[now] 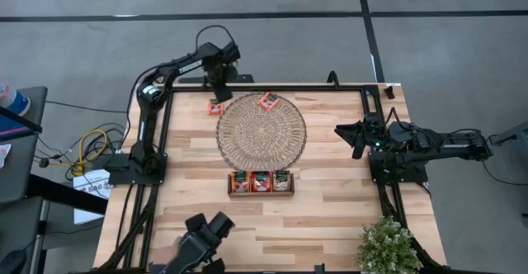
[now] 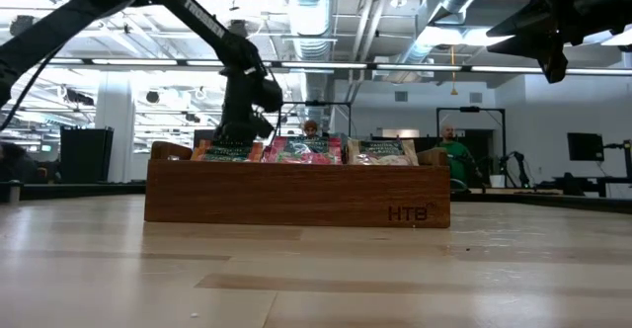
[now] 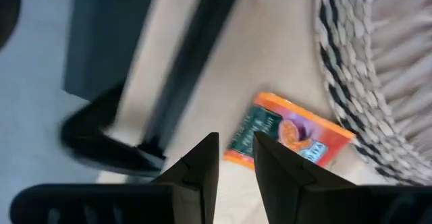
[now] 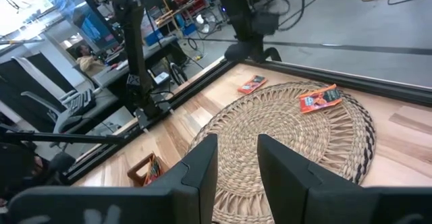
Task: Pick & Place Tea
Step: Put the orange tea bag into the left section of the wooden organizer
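Nearest the low camera stands the wooden tray point(image 2: 296, 195), its three compartments filled with upright tea sachets point(image 2: 302, 150); from above it sits near the middle of the table point(image 1: 330, 216), just in front of the round woven mat point(image 1: 261, 130).

Going from the left side: the left arm reaches from its base at the table's left edge up to the far edge, where the left gripper point(image 1: 219, 81) hangs above a loose sachet point(image 1: 215, 106) lying flat on the bare wood — just beside the mat's far-left rim, not on it. In the left wrist view that sachet point(image 3: 290, 138) is orange with a dark green end and a purple picture, lying close to the mat's woven edge, and the gripper's two dark fingers point(image 3: 202, 166) show a narrow gap between them with nothing pinched. They are above the packet, apart from it.

Next along, a second sachet point(image 1: 267, 101) lies on the mat itself, near its far rim; the right wrist view shows it red-orange and tilted point(image 4: 319, 98) on the weave.

Farther right, the right arm waits over the table's right edge, its right gripper point(image 1: 356, 138) pointing toward the mat and raised off the wood. Its fingers point(image 4: 202, 163) stand a little apart and empty.

At the near right corner sits a small green plant point(image 1: 388, 245).
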Robot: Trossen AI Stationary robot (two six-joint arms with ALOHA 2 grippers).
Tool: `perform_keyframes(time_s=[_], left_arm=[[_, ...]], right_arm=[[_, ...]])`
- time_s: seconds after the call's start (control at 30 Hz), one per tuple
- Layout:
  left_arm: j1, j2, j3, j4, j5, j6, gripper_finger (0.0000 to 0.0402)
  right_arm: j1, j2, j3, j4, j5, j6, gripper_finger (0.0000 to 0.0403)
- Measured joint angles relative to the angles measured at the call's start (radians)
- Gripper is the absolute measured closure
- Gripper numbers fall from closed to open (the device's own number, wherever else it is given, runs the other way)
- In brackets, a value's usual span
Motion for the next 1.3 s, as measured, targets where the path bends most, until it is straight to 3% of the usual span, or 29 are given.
perform_keyframes(time_s=[0.5, 0.9, 1.3], left_arm=[[0.037, 0.015, 0.000, -0.033, 0.144, 0.078, 0.0316], [0.042, 0.024, -0.003, -0.057, 0.111, 0.128, 0.0316], [0.053, 0.026, -0.106, -0.057, 0.045, 0.130, 0.0316]], right_arm=[[0.000, 0.000, 0.000, 0.000, 0.001, 0.000, 0.0305], [0.000, 0.000, 0.000, 0.000, 0.000, 0.000, 0.0305], [0.000, 0.000, 0.000, 0.000, 0.000, 0.000, 0.0305]])
